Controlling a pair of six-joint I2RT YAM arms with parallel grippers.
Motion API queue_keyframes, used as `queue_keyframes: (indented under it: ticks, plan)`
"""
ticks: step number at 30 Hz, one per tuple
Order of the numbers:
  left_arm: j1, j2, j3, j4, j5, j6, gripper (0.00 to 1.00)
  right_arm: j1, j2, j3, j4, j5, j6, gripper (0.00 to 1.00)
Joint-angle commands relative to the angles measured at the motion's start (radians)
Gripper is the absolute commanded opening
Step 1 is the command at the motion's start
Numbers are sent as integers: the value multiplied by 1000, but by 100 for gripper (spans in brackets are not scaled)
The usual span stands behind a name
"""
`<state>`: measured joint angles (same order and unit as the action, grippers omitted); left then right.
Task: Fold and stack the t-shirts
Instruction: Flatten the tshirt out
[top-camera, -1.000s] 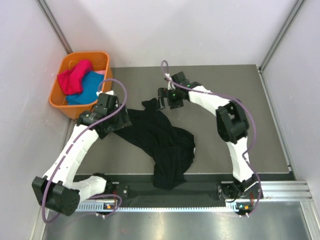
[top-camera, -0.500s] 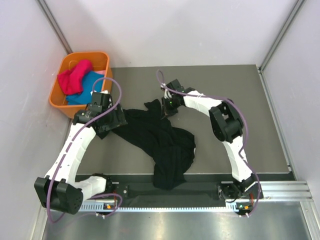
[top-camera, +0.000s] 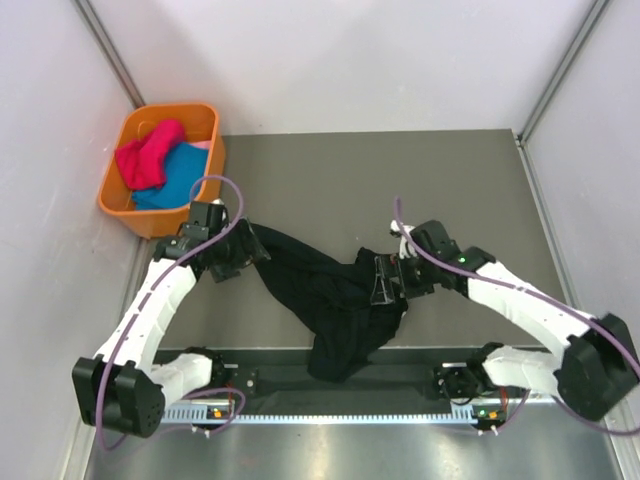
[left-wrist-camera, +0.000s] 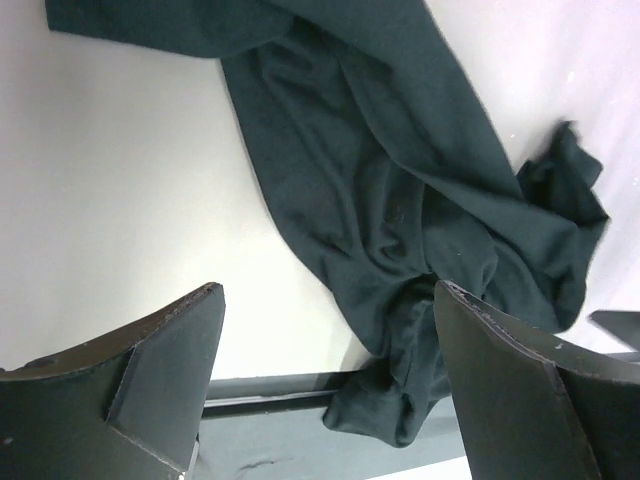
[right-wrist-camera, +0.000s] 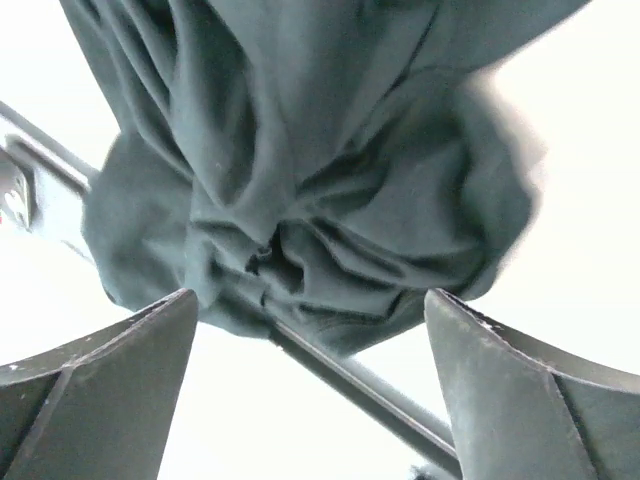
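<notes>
A black t-shirt (top-camera: 320, 295) lies crumpled on the grey table, its lower end hanging over the near edge. My left gripper (top-camera: 238, 256) is open and empty at the shirt's far left end; in the left wrist view (left-wrist-camera: 328, 290) the shirt (left-wrist-camera: 400, 190) stretches away beyond its fingers. My right gripper (top-camera: 384, 284) is open and empty at the shirt's right side; in the right wrist view (right-wrist-camera: 310, 295) the bunched cloth (right-wrist-camera: 320, 170) lies just beyond the fingertips, over the table's edge rail.
An orange basket (top-camera: 118, 196) at the far left corner holds a pink shirt (top-camera: 148, 152) and a blue shirt (top-camera: 178, 172). Grey walls close in the left, right and far sides. A metal rail (top-camera: 400, 378) runs along the near edge.
My right arm has swung from the far middle of the table to the near right of the shirt. The shirt's far corner now lies bunched nearer. My left gripper has shifted slightly nearer.
</notes>
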<state>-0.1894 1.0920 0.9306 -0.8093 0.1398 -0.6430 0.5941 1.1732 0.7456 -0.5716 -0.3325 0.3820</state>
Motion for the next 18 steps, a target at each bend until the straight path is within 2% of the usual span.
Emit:
queue_keyframes:
  ticks: [1, 4, 5, 8, 10, 13, 18]
  plan:
    - [8, -27, 37, 79, -2, 17, 90, -48, -35, 35, 44, 78, -8, 98]
    - [7, 72, 79, 97, 6, 74, 90, -123, 118, 115, 21, 35, -31, 93]
    - [8, 103, 91, 101, 3, 89, 90, -149, 156, 141, 19, 14, -41, 82]
    - [7, 231, 142, 113, -20, 143, 89, -163, 293, 231, 35, -20, -66, 63]
    - [7, 332, 164, 127, -26, 167, 86, -165, 391, 299, 30, -31, -78, 56]
    - [4, 466, 206, 147, -35, 175, 84, -166, 479, 386, 22, -72, -92, 56]
    - [-2, 597, 287, 188, -51, 177, 91, -165, 577, 518, 24, -120, -100, 73]
